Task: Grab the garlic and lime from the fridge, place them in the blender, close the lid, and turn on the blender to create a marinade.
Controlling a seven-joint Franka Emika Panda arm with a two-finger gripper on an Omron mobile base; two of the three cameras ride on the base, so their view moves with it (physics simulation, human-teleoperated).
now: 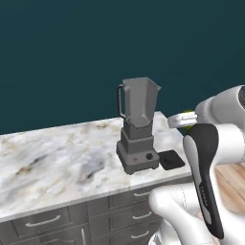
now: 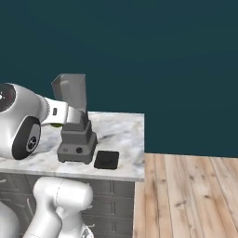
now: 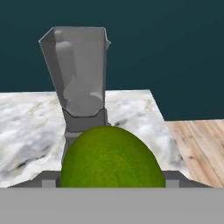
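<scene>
I counted one small round yellow-green lime [image 3: 112, 157], and it sat between the tips of my claw [image 3: 112, 181], which was clamped wide around it; in the hand view the fruit bulged up at six o'clock, hiding the base of the blender behind it. From the left base view a sliver of the same green showed at my wrist, at three o'clock from the jar.

There was one grey blender [image 1: 138, 125] with a boxy dark base and a tall tapered smoky-clear jar, standing upright on the marbled white-and-tan stone desk [image 1: 57, 158]. The jar's mouth was uncovered, and I could see nothing lying inside it.

One flat black square lid [image 1: 171, 159] with rounded corners lay flat on the desk just beside the blender's base, at about four o'clock from it in the left base view and close to the desk's front edge.

Grey drawers [image 1: 44, 221] with pale handles ran beneath the desk, and pale wooden floorboards [image 2: 190, 195] lay past its end.
</scene>
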